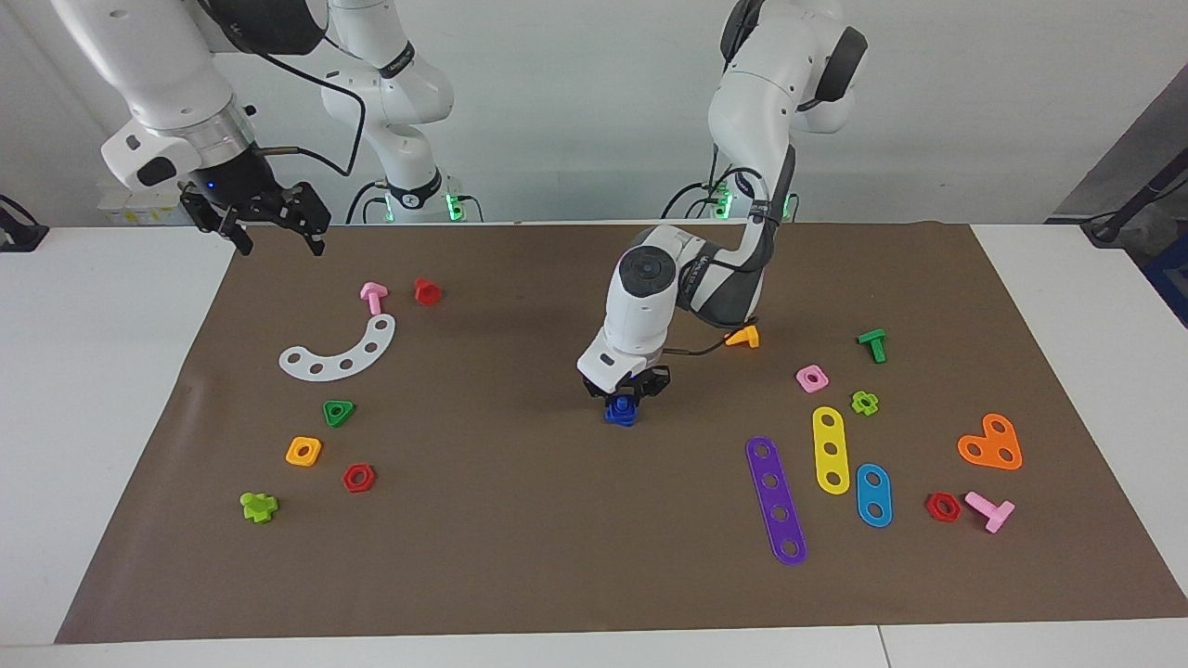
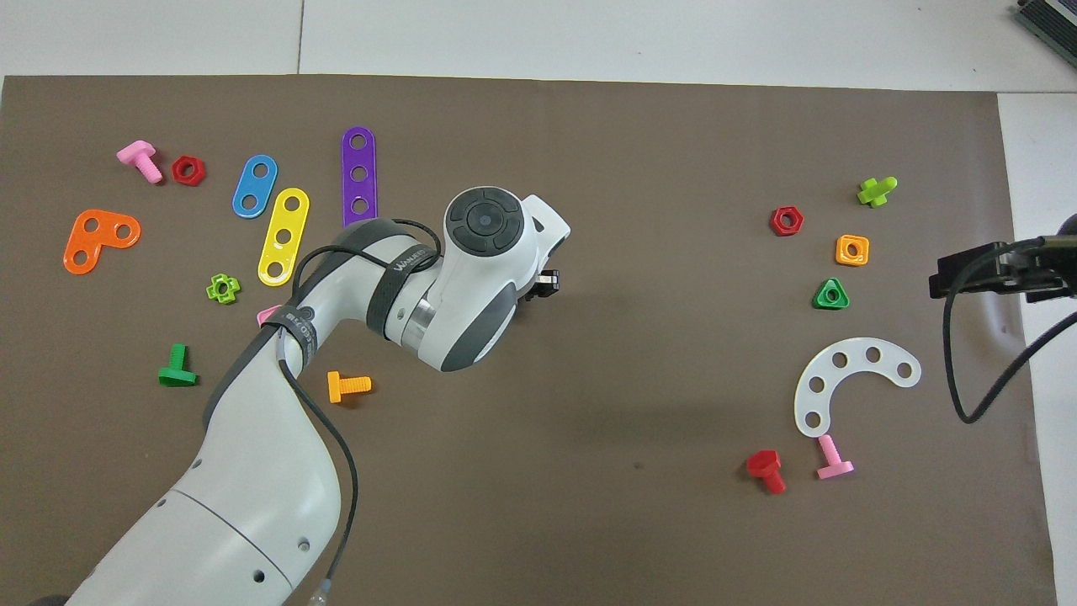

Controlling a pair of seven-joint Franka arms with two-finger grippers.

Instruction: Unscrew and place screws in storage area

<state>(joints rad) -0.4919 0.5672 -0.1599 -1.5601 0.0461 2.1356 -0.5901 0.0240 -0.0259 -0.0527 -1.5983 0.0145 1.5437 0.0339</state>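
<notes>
Overhead view: brown paper mat (image 2: 589, 522) covers a white table (image 2: 673, 34).

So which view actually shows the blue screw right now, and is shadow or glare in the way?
Facing view: blue screw visible under the left gripper, evenly lit, no glare. Overhead view: the left arm's wrist hides it; only soft shadow on the mat.
</notes>
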